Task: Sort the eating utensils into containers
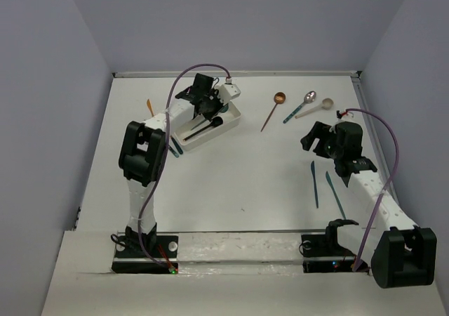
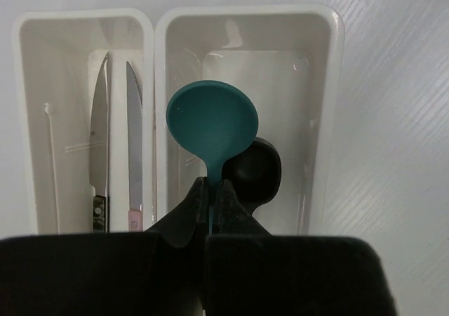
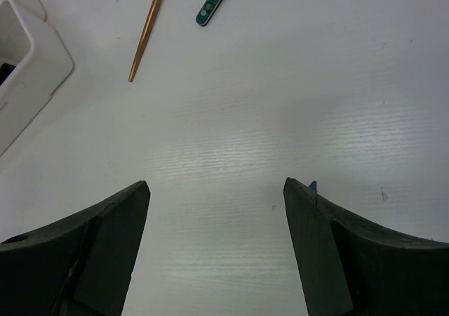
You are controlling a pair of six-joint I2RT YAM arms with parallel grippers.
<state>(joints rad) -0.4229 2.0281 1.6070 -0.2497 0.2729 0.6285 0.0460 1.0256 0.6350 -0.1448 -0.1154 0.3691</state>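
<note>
Left pincer [image 2: 210, 207] clamped on teal spoon [image 2: 212, 119] handle, bowl over spoon tray [image 2: 319, 84] holding black spoon [image 2: 258, 172] | knife tray [image 2: 35, 119] at 9 o'clock | step: drop-off; next I'd lower and release | right pincer [image 3: 217, 246] wide apart, empty, above tabletop [image 3: 245, 119]

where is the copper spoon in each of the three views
top view: the copper spoon lies slanted near the far edge, right of the white trays.
left wrist: not in it.
right wrist: only its thin handle shows, at the top left.
shared landmark: the white trays, which fill the left wrist view and sit at the left edge of the right wrist view.
</note>
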